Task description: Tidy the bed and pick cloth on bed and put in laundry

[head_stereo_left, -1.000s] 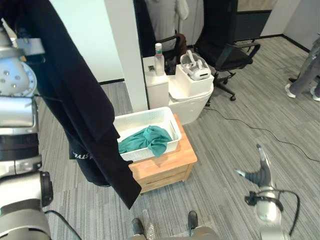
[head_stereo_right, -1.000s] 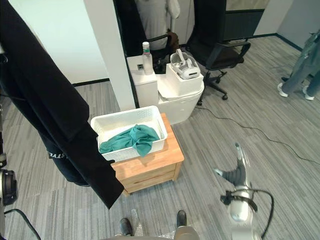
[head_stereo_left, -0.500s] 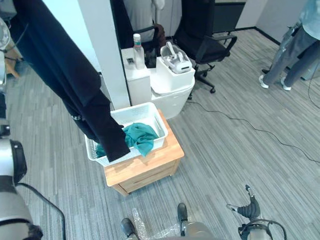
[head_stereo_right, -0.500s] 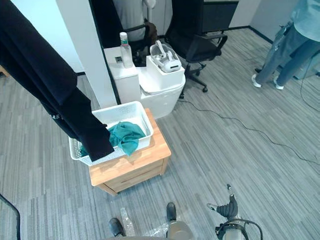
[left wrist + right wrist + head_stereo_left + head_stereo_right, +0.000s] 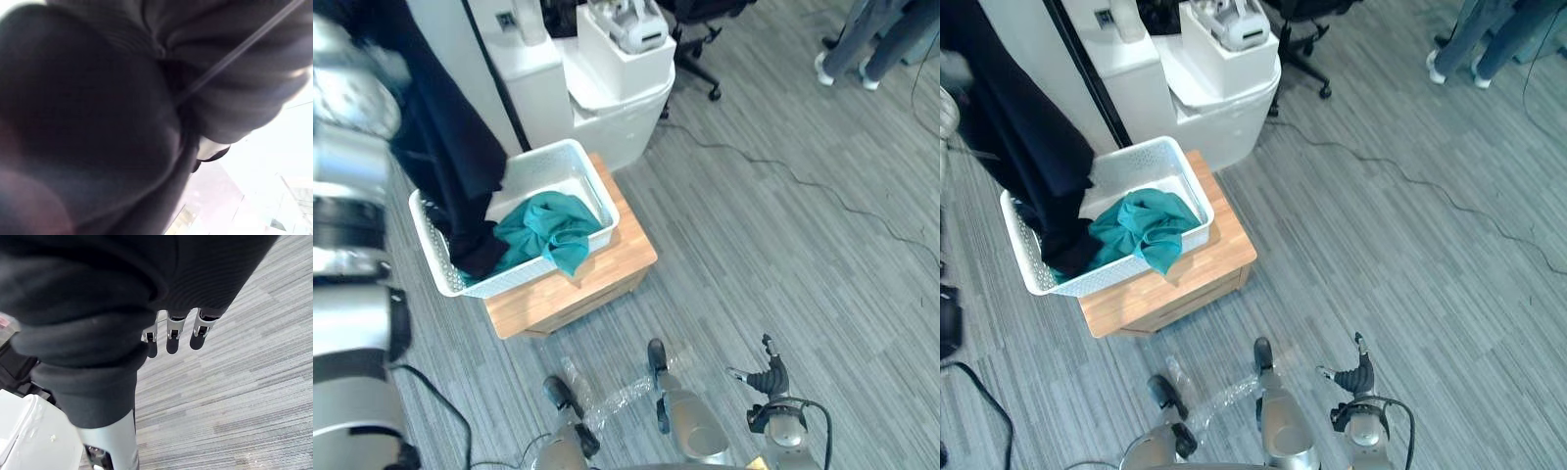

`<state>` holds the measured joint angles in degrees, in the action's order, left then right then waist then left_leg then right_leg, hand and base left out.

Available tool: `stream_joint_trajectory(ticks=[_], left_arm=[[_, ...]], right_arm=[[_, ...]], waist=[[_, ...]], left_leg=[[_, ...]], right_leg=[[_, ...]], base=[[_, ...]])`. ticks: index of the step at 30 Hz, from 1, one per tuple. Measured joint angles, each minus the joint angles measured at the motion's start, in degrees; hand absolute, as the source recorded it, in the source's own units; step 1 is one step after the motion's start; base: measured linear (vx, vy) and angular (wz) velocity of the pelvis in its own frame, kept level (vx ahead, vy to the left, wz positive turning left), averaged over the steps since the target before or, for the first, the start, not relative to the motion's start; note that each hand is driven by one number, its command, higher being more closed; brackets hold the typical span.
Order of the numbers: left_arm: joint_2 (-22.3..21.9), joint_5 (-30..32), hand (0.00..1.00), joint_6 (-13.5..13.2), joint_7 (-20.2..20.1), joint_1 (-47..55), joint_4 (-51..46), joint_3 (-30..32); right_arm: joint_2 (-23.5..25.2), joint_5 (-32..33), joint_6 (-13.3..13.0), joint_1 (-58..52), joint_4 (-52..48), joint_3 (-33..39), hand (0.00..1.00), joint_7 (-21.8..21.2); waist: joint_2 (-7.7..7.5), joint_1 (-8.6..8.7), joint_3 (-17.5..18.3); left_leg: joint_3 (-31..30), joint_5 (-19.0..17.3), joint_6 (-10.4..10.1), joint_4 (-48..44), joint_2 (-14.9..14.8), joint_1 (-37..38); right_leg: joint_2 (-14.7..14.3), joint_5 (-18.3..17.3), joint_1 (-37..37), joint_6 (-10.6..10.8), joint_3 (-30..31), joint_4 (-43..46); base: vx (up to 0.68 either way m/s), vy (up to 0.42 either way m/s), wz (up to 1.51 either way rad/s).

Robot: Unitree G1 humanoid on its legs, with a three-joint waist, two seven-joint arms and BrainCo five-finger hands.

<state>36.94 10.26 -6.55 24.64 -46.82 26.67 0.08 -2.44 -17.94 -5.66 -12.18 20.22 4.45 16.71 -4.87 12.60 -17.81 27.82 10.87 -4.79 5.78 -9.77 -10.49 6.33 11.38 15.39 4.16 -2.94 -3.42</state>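
A long black garment (image 5: pixel 450 166) hangs down from the upper left, and its lower end rests inside the white laundry basket (image 5: pixel 597 191), at the basket's left side. A teal cloth (image 5: pixel 543 230) lies crumpled in the same basket, with one corner draped over the front rim. In the left wrist view, black garment (image 5: pixel 98 122) fabric wraps over my left hand and hides its fingers. My right hand (image 5: pixel 770 372) hangs low at my right side over the floor, fingers (image 5: pixel 171 328) relaxed and holding nothing.
The basket sits on a small wooden nightstand (image 5: pixel 607 269). Behind it stands a white round unit with a white box (image 5: pixel 626 24) on top. An office chair base (image 5: pixel 700 39) and a person's legs (image 5: pixel 862 39) are at the far right. A cable (image 5: pixel 803 186) crosses the floor.
The camera has tilted down and closer. The black garment's lower end has dropped from over the basket's front rim into the basket. My right hand stays low.
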Motion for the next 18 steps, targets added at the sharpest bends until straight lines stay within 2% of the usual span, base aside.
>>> stream_joint_trajectory(ticks=[3,5,8,10,11,16,18], left_arm=[[-5.46,0.04,1.00,-0.04,-1.13,4.69,-2.68,0.02],[-6.07,0.04,1.00,-0.04,-1.50,5.82,-2.95,0.04],[-7.51,0.18,1.00,-0.17,-2.26,6.84,-4.29,0.07],[-7.52,0.24,1.00,-0.35,-2.51,7.70,-4.41,0.07],[-7.51,0.50,0.00,-0.35,-3.11,7.90,-4.41,0.09],[-7.51,0.54,0.00,-0.53,-3.37,8.06,-2.34,0.10],[-7.32,0.43,0.00,-0.55,-3.37,7.87,1.57,0.10]], right_arm=[[0.21,-0.23,0.52,0.45,-0.40,-0.40,0.00,0.68],[0.19,-0.38,0.71,1.23,-0.41,-0.80,0.00,0.94],[0.15,-0.69,1.15,1.29,-0.34,-1.31,0.00,1.03],[-0.08,-0.69,1.16,1.36,-0.28,-1.88,0.00,1.08],[-0.28,-0.71,1.17,1.38,-0.18,-2.40,0.00,1.09],[-0.30,-0.75,1.15,1.87,2.06,-3.33,0.00,1.14],[-0.31,-0.83,1.15,2.09,3.54,-4.26,0.00,1.13]], waist=[[0.22,-1.09,-1.89],[0.55,-1.16,-2.91],[1.52,-2.40,-3.85],[1.98,-2.37,-4.20],[2.08,-2.43,-4.26],[2.09,-2.62,-4.31],[2.09,-2.70,-4.31]], left_leg=[[0.58,-0.02,-0.02,-0.24,-0.06,0.41],[0.81,-0.02,-0.03,-0.25,-0.05,0.69],[1.53,-0.16,-0.19,0.08,-0.03,1.39],[1.77,-0.28,-0.32,0.11,-0.05,1.74],[1.76,-0.29,-0.32,0.12,-0.07,1.75],[1.30,-0.29,-0.36,0.14,-0.07,1.31],[0.75,-0.29,-0.36,0.14,-0.01,1.15]], right_leg=[[-0.11,-0.01,0.01,-0.01,0.29,0.25],[-0.11,-0.02,-0.07,-0.02,0.51,0.35],[-0.13,-0.73,-0.18,-0.43,1.21,0.70],[-0.13,-1.53,-0.19,0.30,1.35,1.44],[-0.13,-1.55,-0.19,0.32,1.32,1.47],[0.05,-1.54,-0.19,0.34,0.97,1.47],[0.15,-1.54,-0.18,0.35,0.72,1.47]], base=[[0.03,0.006,-0.08],[-0.01,-0.002,-0.04],[-0.03,-0.005,-0.08],[-0.05,-0.011,-0.04],[-0.05,-0.015,0.03],[-0.05,-0.015,0.08],[-0.02,-0.016,0.06]])
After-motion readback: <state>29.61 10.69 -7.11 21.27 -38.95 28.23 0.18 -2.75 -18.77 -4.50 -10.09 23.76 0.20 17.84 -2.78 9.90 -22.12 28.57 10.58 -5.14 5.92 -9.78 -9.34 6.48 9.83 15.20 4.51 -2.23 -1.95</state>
